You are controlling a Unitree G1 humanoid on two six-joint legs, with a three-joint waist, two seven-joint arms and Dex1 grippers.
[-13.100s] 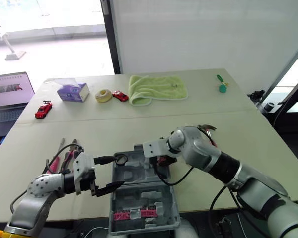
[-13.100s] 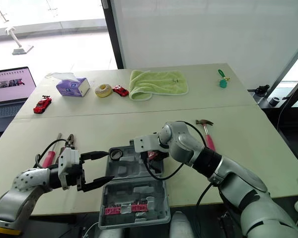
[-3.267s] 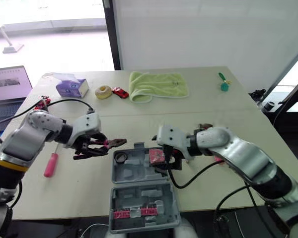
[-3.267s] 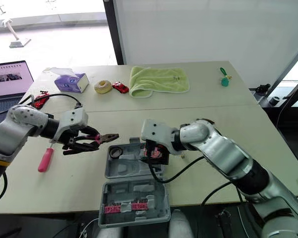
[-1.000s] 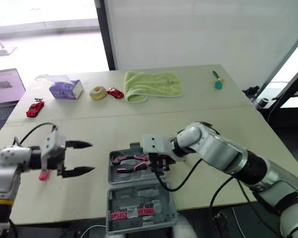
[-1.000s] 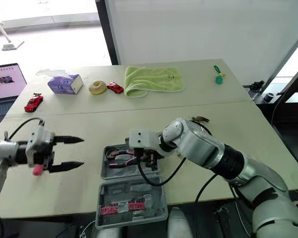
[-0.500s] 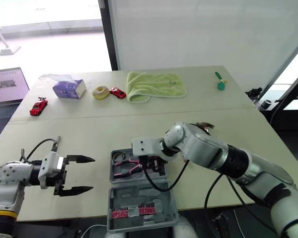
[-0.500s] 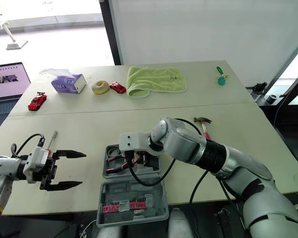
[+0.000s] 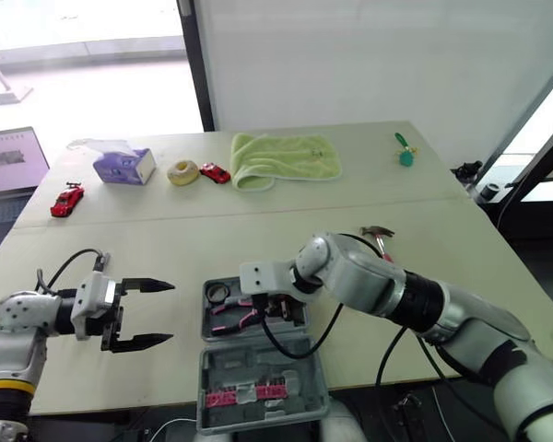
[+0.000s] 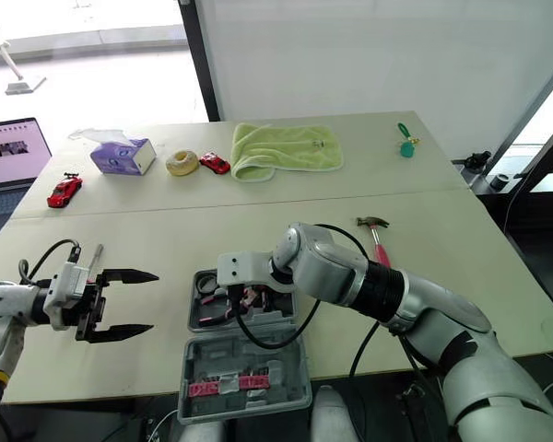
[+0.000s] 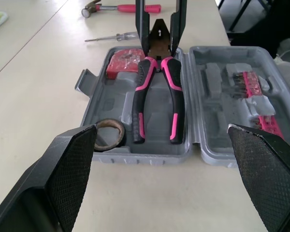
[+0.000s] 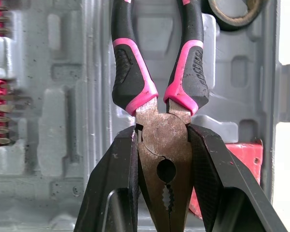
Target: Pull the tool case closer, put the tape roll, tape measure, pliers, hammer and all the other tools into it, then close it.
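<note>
The grey tool case [image 9: 295, 364] lies open at the table's near edge. Pink-handled pliers [image 11: 176, 106] rest flat in its far half, and my right gripper [image 12: 162, 133] is shut on their metal head. In that same half sit a dark tape roll [image 11: 108, 134] and a red tape measure [image 11: 123, 63]. My left gripper [image 9: 166, 312] hovers wide open left of the case, holding nothing. The pink-handled hammer [image 10: 376, 235] lies on the table just beyond my right arm. A thin screwdriver [image 11: 111, 37] lies just past the case, and another one's shaft [image 10: 94, 255] shows behind my left gripper.
Along the far side of the table are a green towel [image 9: 281, 157], a tissue box [image 9: 120, 166], a pale tape ring [image 9: 180, 172], two red toy cars [image 9: 215, 173] [image 9: 64, 200] and a small green object [image 9: 404, 152]. A laptop [image 9: 9, 175] stands off the table's left.
The pliers went from my left gripper into the case, where my right gripper now grips their head. My left gripper drew back to the left, open. In the last half second little moved.
</note>
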